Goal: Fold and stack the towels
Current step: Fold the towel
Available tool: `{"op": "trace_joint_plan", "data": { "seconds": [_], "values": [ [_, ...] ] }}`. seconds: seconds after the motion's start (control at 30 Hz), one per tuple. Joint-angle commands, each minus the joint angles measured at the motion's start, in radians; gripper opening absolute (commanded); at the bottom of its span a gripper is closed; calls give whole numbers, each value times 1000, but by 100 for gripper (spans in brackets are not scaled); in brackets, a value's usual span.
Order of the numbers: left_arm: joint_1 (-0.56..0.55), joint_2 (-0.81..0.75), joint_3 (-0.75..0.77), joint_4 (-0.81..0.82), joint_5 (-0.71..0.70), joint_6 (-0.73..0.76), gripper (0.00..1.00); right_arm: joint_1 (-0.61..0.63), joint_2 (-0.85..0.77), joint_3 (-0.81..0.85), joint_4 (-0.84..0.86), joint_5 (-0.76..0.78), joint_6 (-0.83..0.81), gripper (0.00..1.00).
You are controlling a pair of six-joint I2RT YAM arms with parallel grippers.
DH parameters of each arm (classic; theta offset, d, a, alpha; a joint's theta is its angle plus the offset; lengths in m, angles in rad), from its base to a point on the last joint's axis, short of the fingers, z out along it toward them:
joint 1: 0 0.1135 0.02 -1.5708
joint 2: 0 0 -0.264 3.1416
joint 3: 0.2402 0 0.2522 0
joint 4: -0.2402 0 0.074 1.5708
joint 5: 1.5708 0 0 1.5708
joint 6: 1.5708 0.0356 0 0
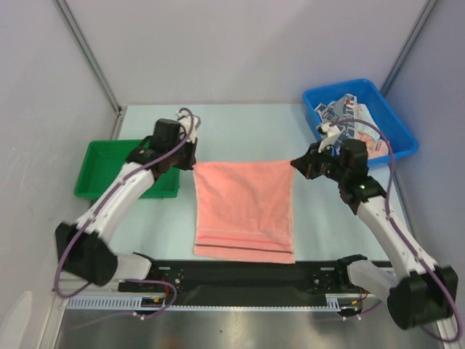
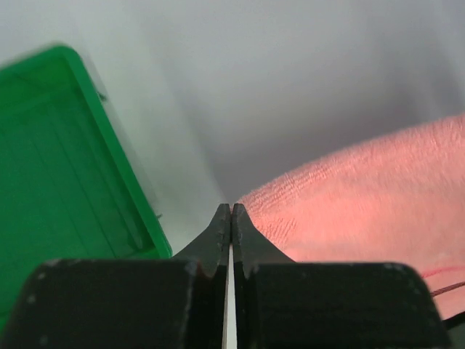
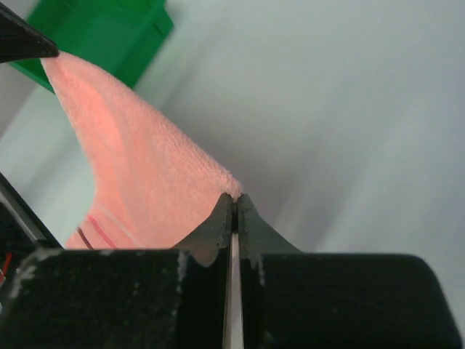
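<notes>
The salmon-pink towel (image 1: 245,211) is held spread over the middle of the table (image 1: 240,127). Its far-left corner is pinched in the closed left hand (image 1: 193,164), its far-right corner in the closed right hand (image 1: 295,163). More towels (image 1: 347,116) are seen in the blue bin (image 1: 409,139); the green tray (image 1: 98,190) lies at the left.

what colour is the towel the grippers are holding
The towel is salmon pink with darker stripes near one edge; best seen in the top external view.

Above the black base rail (image 1: 247,280), left arm (image 1: 116,200) and right arm (image 1: 396,233) have white links, black joints and purple cables (image 1: 391,163); left claw (image 2: 231,218) and right claw (image 3: 234,207) are black, tapered.
</notes>
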Motion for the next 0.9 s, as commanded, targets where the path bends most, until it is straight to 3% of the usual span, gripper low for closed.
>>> {"op": "trace_joint_plan", "data": {
  "seconds": [0.0,0.13,0.23,0.33,0.37,0.4,0.53,0.63,0.7,0.87],
  "values": [
    [6,148,-24,97,-35,-8,0,0,130,-63,278,43,6,0],
    [49,373,94,122,-2,-5,0,-24,360,-22,393,33,-26,0],
    [72,574,250,90,5,1,1,-58,567,102,392,-3,-37,0],
    [89,747,457,-4,-7,24,22,-72,717,234,355,-8,-73,7],
    [92,777,543,-24,-27,24,36,-73,746,266,335,5,-81,11],
    [93,809,585,-45,-44,24,41,-75,779,299,287,17,-84,21],
    [98,852,708,-134,-174,24,53,-73,822,447,121,197,-64,34],
    [87,770,665,-129,-126,-3,53,-37,776,483,-36,319,-35,36],
    [70,655,507,-52,-34,-31,55,-3,748,481,-131,364,3,30],
    [30,532,178,101,61,-149,56,74,693,380,-215,263,124,15]
  ]
}}
